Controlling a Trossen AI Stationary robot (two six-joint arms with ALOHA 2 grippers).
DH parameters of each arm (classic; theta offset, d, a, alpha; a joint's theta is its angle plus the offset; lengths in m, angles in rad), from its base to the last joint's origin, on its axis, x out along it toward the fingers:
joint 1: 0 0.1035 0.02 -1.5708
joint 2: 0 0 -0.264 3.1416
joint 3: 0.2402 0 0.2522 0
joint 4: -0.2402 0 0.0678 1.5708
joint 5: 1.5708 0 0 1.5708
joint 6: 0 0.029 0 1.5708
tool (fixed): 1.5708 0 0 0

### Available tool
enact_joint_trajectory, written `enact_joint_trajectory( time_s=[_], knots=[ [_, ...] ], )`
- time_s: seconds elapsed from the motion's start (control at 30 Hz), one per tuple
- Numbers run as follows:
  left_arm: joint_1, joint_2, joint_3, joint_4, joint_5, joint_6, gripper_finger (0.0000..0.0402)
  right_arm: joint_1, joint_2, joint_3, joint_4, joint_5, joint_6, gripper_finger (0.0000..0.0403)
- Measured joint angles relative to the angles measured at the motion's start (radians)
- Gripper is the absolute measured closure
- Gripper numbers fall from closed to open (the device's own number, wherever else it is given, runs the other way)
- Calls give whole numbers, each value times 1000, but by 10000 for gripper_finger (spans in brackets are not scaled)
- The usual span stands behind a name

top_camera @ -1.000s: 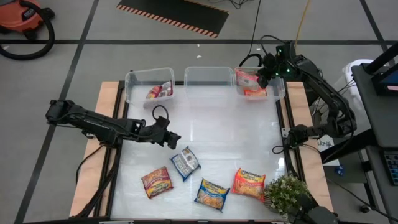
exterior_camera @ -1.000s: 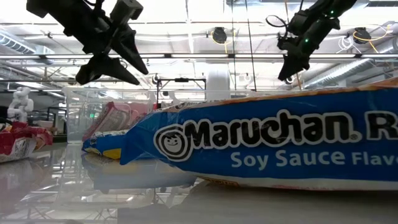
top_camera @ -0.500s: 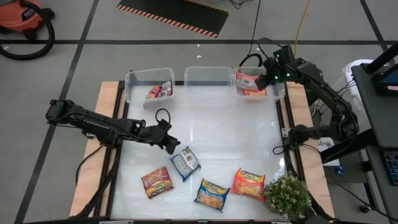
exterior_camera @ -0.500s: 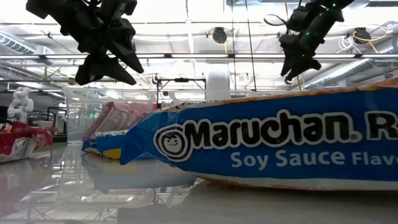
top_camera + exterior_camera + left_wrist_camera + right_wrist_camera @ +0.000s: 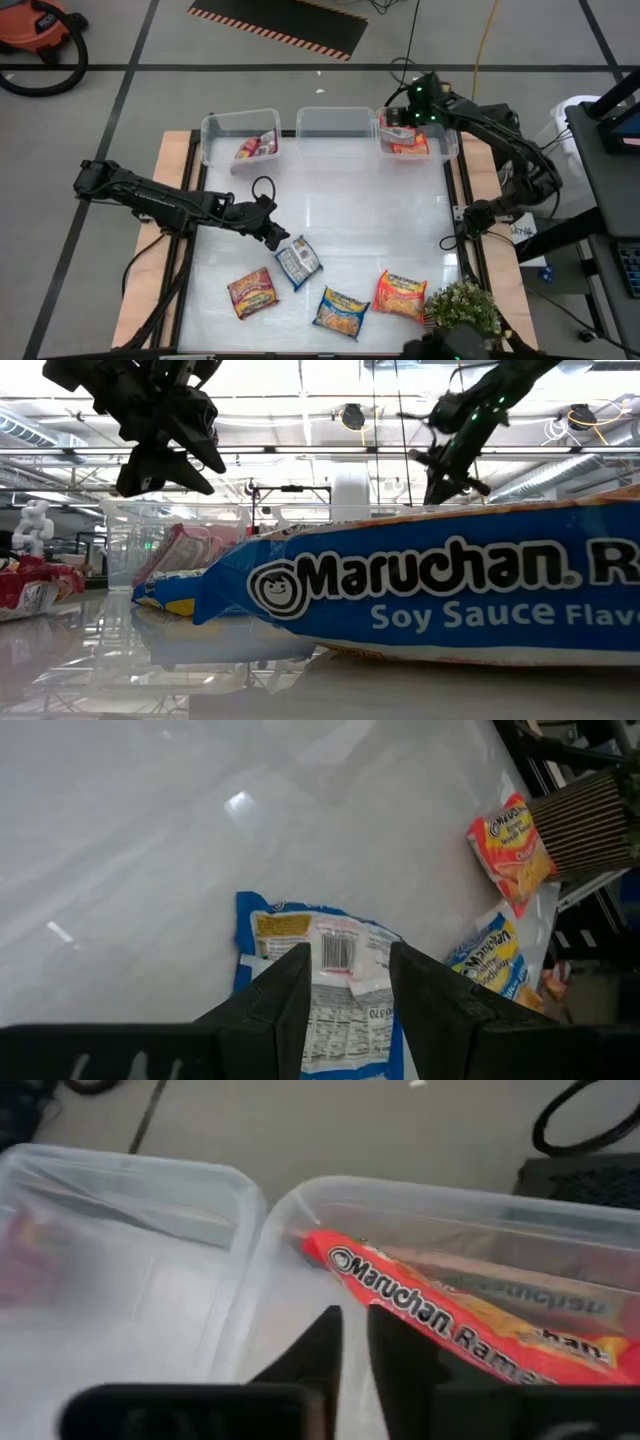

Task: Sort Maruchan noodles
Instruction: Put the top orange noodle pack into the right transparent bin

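Observation:
Several Maruchan noodles lie flat on the white table near its front edge: a blue and silver packet (image 5: pixel 297 262), barcode side up (image 5: pixel 338 982), a dark red one (image 5: pixel 252 292), a blue one (image 5: pixel 340 311) and an orange one (image 5: pixel 400 295). My left gripper (image 5: pixel 348 952) hangs part open well above the table, just short of the blue and silver packet's back left side, touching nothing. My right gripper (image 5: pixel 355 1318) hovers over the right bin (image 5: pixel 440 150), fingers almost together with nothing between them. An orange packet (image 5: pixel 450 1330) leans on that bin's wall.
Three clear bins stand along the far edge: the left bin (image 5: pixel 215 135) holds a dark red packet (image 5: pixel 255 147), the middle bin (image 5: pixel 335 112) shows nothing inside. A potted plant (image 5: pixel 462 310) stands at the front right corner. The table's middle is bare.
My right gripper has swung toward the table's left along the far edge, still over the right bin, and has rolled about its own axis. My left gripper has turned a little and moved a little toward the front, nearer to the blue and silver packet. The packets have kept still.

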Motion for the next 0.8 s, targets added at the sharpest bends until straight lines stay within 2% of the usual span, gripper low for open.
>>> enact_joint_trajectory(
  time_s=[0.13,0.3,0.7,0.8],
  knots=[
    [0,0,0,2,36,-8,259,12,46,0,64,66,23,398],
    [-20,0,0,3,52,-25,259,10,65,0,28,125,23,397],
    [-27,0,0,-12,5,104,259,65,60,0,-148,120,3,402],
    [-23,0,0,-19,5,112,259,82,45,0,-119,121,40,402]
  ],
)
